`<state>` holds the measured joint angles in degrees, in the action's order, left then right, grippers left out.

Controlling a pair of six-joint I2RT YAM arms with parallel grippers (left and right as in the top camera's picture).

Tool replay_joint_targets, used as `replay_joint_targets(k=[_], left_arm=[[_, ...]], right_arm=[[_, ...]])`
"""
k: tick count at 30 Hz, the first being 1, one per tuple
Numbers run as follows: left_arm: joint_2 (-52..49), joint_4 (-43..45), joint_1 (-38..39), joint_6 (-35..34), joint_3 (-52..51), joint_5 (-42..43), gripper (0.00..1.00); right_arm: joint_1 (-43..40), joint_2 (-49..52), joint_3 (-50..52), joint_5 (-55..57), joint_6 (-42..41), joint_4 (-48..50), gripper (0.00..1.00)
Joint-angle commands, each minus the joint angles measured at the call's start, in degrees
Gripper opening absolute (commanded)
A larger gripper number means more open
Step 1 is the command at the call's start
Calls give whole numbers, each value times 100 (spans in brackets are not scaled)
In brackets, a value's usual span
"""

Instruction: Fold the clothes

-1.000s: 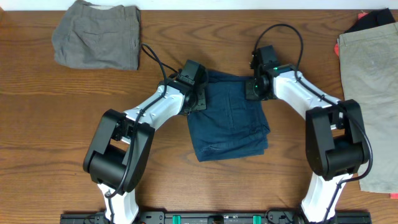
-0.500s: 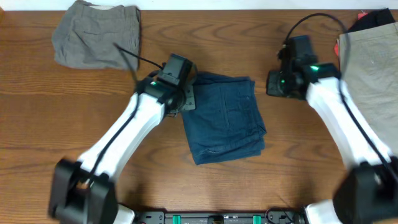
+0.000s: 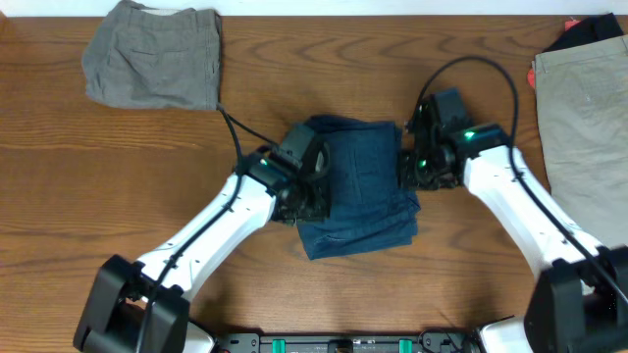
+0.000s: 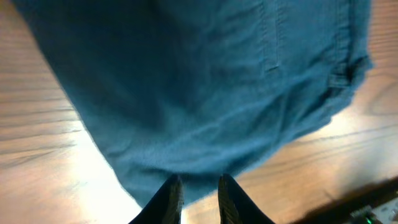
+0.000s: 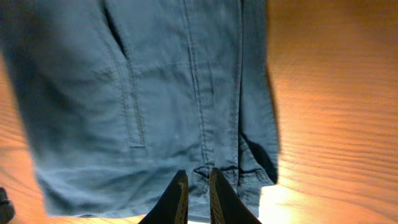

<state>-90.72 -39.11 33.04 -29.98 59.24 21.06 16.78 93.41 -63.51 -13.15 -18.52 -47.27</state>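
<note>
Back at the single navy pair (image 3: 363, 186), left gripper (image 4: 199, 190) and right gripper (image 5: 198, 186) touch its edge, nearly closed. One grey pair (image 3: 152, 54), one beige pair (image 3: 584, 118).

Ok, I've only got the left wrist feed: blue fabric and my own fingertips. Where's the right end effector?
Observer: The right end effector is at the opposite, right-hand edge of the navy shorts, with its fingertips nearly together over that edge.
Operator: Are the shorts folded up already?
Observer: From overhead they're a compact, roughly rectangular bundle, with layered edges showing at the lower right.
Operator: Any other garments out there?
Observer: A grey pair lies folded at the far left corner, and a beige pair lies flat along the right edge.
</note>
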Motion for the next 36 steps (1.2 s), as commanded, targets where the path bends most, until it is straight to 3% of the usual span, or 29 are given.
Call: replay_joint_targets(k=[1,7,13,21,22,23,24,25,26,30,36], left_arm=[[-103,367,72,-345,-417,85,22],[-332,1075,105,-592,-1154,68,21],[-328,557,-63,-595,-1248,-227,7],[358,-101,-404,-431,-905,-227,6],[503,-116,-404,-341,-848,-227,6],[651,-111,-404,-295,-807,-232,17],[782,-92,-417,-286,-780,-251,37],[901,-66,-435,-284,-767,-273,52],[1021,-31,-481,-284,-765,-319,61],[1097,-31,-802,-153,-767,-485,84],[459,203,-1117,282,-772,341,95]], right_arm=[[109,203,426,-321,-282,238,11],[107,570,892,-313,-417,811,13],[48,785,892,273,-776,636,1],[-308,267,505,481,-634,22,1],[-348,173,437,481,-570,-39,4],[-409,33,352,481,-459,-107,13],[-466,-83,280,481,-367,-151,38],[-527,-192,216,483,-269,-177,71],[-603,-306,149,483,-157,-181,99],[-986,-577,-11,693,-94,-94,99],[-1829,-619,-24,782,-94,212,99]])
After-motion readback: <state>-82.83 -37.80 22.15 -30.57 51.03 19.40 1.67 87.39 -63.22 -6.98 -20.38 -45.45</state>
